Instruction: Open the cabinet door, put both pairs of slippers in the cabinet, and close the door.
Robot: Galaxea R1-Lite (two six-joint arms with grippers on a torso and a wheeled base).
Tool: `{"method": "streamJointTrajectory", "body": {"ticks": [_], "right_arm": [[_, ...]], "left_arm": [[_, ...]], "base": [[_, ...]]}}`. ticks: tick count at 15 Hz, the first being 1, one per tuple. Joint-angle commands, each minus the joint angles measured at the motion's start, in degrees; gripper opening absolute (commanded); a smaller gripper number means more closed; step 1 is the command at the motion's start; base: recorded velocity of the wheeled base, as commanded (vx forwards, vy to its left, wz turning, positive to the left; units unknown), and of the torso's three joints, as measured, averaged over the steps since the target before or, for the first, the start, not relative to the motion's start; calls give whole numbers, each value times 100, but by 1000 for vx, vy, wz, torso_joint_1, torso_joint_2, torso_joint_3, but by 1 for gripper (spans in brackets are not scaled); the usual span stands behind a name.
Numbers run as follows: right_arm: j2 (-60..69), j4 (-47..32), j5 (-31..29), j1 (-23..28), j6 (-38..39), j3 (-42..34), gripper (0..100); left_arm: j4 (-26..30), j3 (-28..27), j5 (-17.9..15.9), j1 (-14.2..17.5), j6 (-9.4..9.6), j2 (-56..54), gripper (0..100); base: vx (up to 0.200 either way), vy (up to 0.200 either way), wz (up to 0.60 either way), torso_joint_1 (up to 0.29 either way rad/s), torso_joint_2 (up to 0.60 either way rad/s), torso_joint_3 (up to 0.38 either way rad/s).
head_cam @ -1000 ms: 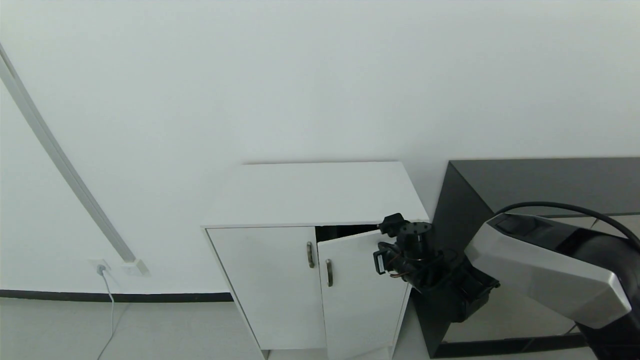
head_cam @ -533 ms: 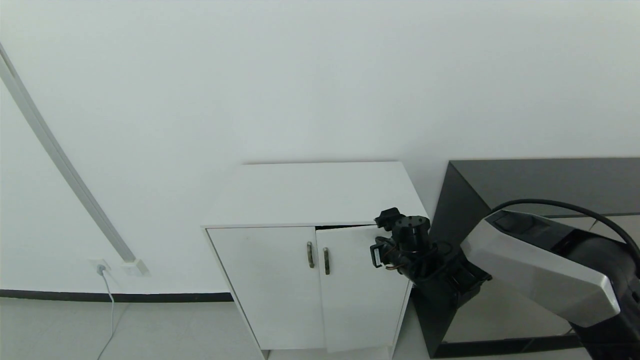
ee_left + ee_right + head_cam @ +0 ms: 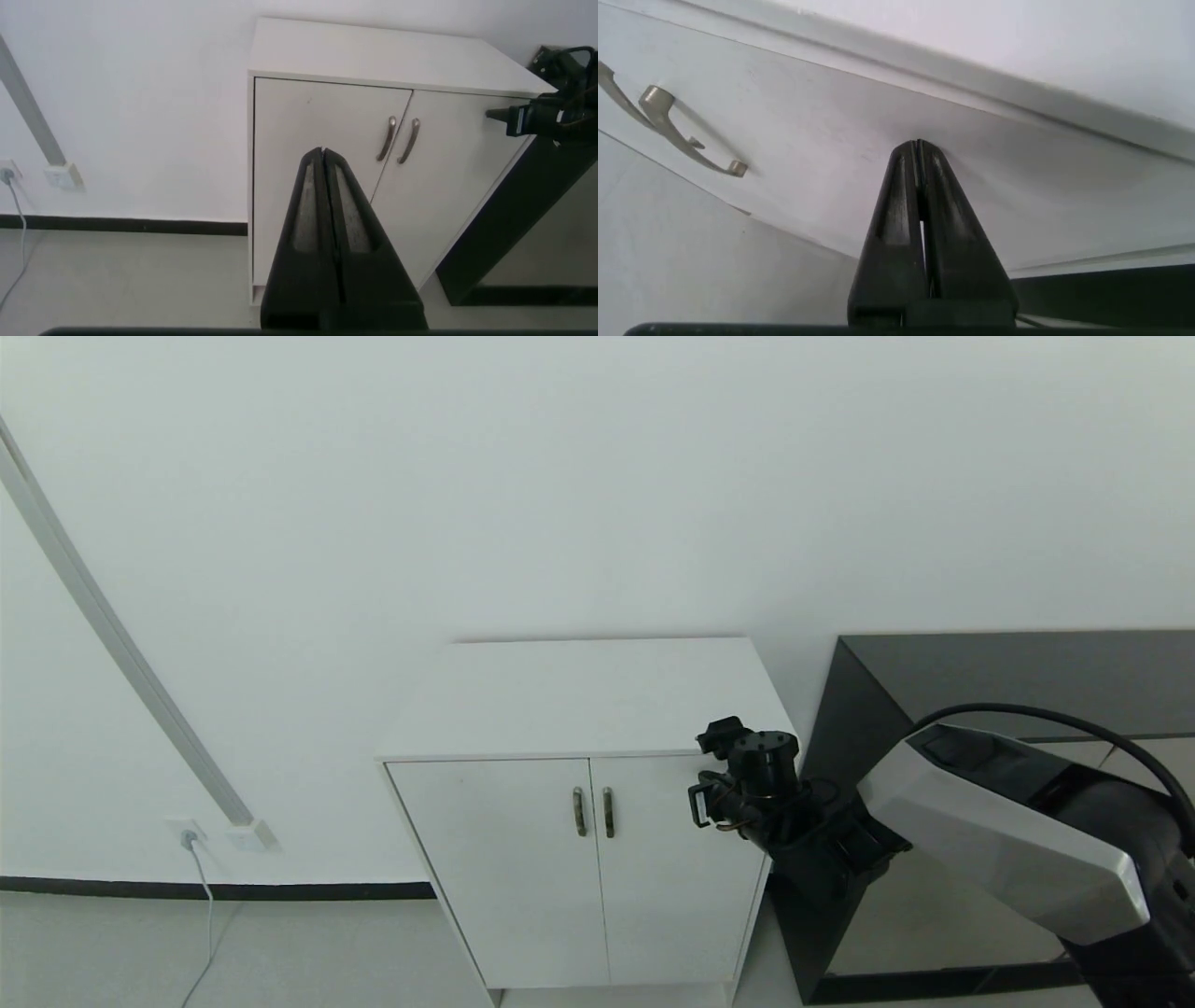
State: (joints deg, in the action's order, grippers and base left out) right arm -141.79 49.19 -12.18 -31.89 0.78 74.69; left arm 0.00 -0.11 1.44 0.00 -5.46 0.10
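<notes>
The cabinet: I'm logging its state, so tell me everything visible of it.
The cabinet is low and white, seemingly matte board, with a flat top and two doors, both shut. Two curved metal handles sit beside the middle seam. It stands on the floor against the wall, a dark unit at its right side. The right gripper, shut, seems to touch the right door near its top.

floor (image 3: 308, 952) | white cabinet (image 3: 523, 859) stands on it (shut) | dark unit (image 3: 836, 728) just beside cabinet
</notes>
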Motion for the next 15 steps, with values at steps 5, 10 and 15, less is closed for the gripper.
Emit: {"method": "streamJointTrajectory", "body": {"ticks": [5,10,15], "right_arm": [[-68,3,-4,7,1,28,0],[37,47,-21,7,10,-139,0],[1092,882,-21,122,10,-1827,0]], "left_arm": [[0,2,-3,0,-8,8,0],[0,2,6,0,-8,8,0],[0,2,6,0,1,8,0]], "base": [[0,0,0,0,0,0],[0,0,0,0,0,0],[0,0,0,0,0,0]]}}
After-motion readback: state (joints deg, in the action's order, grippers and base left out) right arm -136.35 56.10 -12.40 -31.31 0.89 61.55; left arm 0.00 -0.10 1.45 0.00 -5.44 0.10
